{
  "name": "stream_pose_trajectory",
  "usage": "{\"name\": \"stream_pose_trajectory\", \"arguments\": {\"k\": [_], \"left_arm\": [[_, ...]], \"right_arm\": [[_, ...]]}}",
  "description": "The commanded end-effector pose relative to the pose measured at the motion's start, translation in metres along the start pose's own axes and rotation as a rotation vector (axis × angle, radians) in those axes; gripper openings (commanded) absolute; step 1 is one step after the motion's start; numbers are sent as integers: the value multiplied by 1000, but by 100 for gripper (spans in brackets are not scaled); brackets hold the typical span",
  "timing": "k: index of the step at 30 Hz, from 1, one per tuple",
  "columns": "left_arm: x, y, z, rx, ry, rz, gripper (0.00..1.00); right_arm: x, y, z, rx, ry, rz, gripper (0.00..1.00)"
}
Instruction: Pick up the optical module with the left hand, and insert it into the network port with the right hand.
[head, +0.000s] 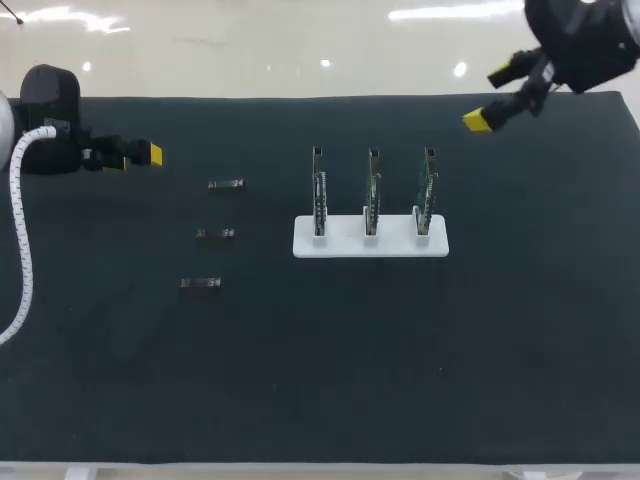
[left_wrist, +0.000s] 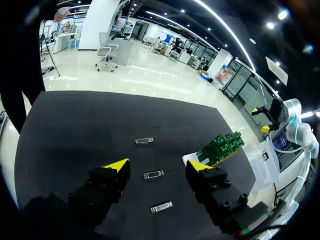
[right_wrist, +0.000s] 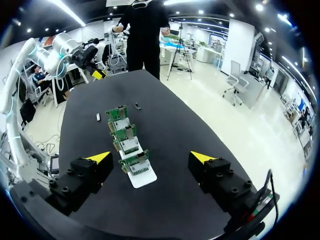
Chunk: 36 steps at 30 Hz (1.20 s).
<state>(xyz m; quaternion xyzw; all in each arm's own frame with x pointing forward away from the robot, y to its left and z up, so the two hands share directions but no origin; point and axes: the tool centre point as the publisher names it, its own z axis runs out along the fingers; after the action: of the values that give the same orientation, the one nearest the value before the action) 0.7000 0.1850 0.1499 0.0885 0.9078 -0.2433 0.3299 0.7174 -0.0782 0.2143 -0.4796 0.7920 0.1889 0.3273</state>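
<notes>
Three small metal optical modules lie in a slanted row on the black mat: a far one (head: 226, 184), a middle one (head: 215, 233) and a near one (head: 200, 283). To their right, a white holder (head: 370, 240) carries three upright green circuit boards (head: 372, 190). My left gripper (head: 135, 158) hovers open at the mat's far left, well short of the modules. In the left wrist view, the middle module (left_wrist: 153, 174) lies ahead of the open left gripper (left_wrist: 157, 165). My right gripper (head: 490, 97) hangs open above the far right corner. In the right wrist view, the boards (right_wrist: 127, 140) stand ahead of the open right gripper (right_wrist: 150, 157).
The black mat (head: 400, 360) covers the whole table, with bare room in front of the holder and to its right. A white ribbed cable (head: 22, 240) hangs from my left arm along the left edge.
</notes>
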Motion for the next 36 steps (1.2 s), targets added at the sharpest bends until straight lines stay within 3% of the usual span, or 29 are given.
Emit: {"name": "stream_pose_trajectory", "arguments": {"k": [1,7,9,23,25,28,34,36], "left_arm": [[0,0,0,0,0,0,100],[0,0,0,0,0,0,100],[0,0,0,0,0,0,100],[0,0,0,0,0,0,100],[0,0,0,0,0,0,100],[0,0,0,0,0,0,100],[0,0,0,0,0,0,100],[0,0,0,0,0,0,100]], "right_arm": [[-20,4,14,-39,-9,-29,100],[-40,21,26,-68,-26,-86,100],[-38,30,28,-67,-26,-4,100],[-38,30,28,-67,-26,-4,100],[-35,15,21,-178,-16,-109,100],[-39,3,15,-280,-2,-209,100],[-48,-8,26,-422,-38,-321,100],[-52,-6,33,-435,-54,-336,100]]}}
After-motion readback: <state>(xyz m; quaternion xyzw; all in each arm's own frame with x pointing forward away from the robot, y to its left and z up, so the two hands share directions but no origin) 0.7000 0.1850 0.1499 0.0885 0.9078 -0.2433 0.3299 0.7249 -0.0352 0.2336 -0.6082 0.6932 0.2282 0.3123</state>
